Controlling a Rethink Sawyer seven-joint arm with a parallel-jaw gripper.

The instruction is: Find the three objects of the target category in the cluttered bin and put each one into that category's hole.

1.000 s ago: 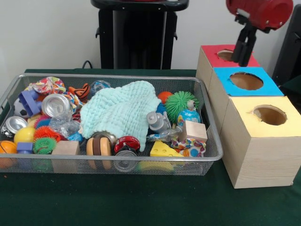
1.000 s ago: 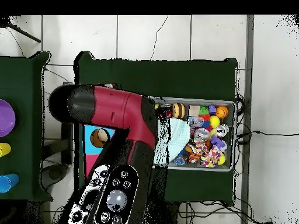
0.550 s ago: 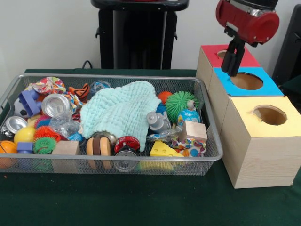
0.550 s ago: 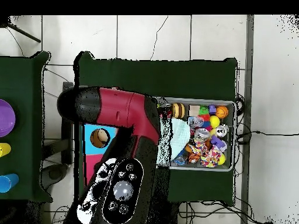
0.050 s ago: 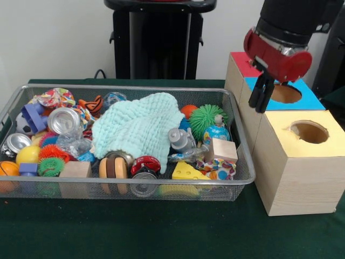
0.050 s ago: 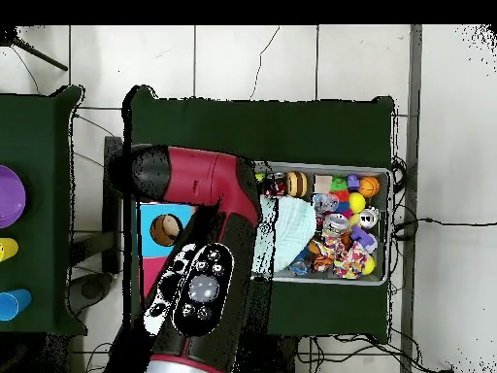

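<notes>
A dark green cloth (image 5: 161, 232) covers the table. In the overhead view, a purple disc (image 6: 8, 197) lies on another green surface at the left edge.

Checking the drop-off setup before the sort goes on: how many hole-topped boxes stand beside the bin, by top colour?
Red-topped box: 1
Blue-topped box: 1
Yellow-topped box: 1
Total: 3

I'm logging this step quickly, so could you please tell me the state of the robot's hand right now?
Hand: empty, hanging beside the blue-topped wooden box; shut.
</notes>
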